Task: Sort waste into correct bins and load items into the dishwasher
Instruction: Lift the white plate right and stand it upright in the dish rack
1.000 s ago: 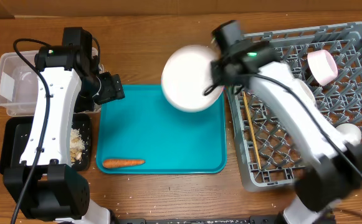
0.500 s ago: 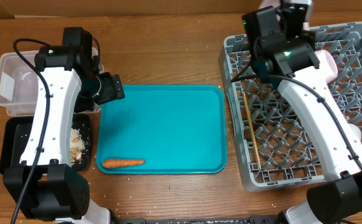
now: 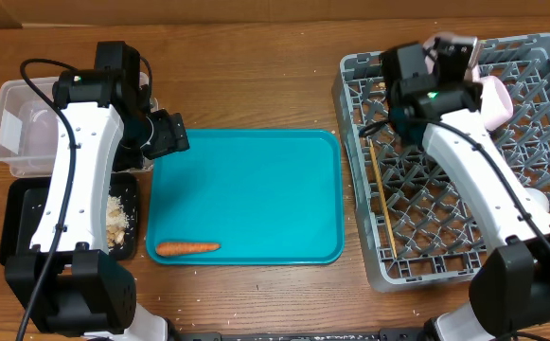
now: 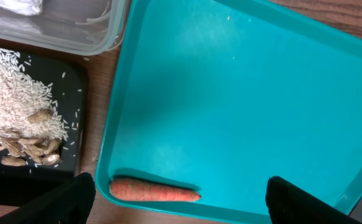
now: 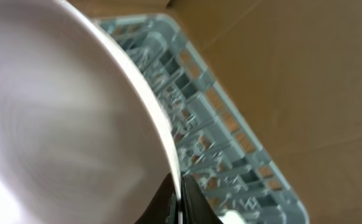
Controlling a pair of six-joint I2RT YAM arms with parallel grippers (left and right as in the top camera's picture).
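Overhead view, going left to right: the clear tub (image 3: pixel 5 142) sits at the far left of the wooden surface (image 3: pixel 256 85). The black tray (image 3: pixel 19 232) is right up against it on the robot's side, and the food scraps (image 3: pixel 117 223) are piled at that tray's right end. On the left wrist cam they look like rice plus a few peanuts.

The left tool (image 3: pixel 168 134) hangs over the far-left corner of the teal tray (image 3: pixel 256 180). Its fingers (image 4: pixel 68 200) are spread wide with nothing between them. The carrot (image 3: pixel 186 248) lies flat along the teal tray's near edge, close to the left corner.

The dish rack (image 3: pixel 464 273) is on the right. The chopsticks (image 3: pixel 381 204) lie along its left side and a pink bowl (image 3: pixel 490 99) is tipped on its side toward the back. The right tool (image 5: pixel 179 204) is over the rack's back-left part, pinched tight on the rim of the white plate (image 5: pixel 62 112). The plate is held on edge above the pegs, but it's hard to tell whether it touches them.
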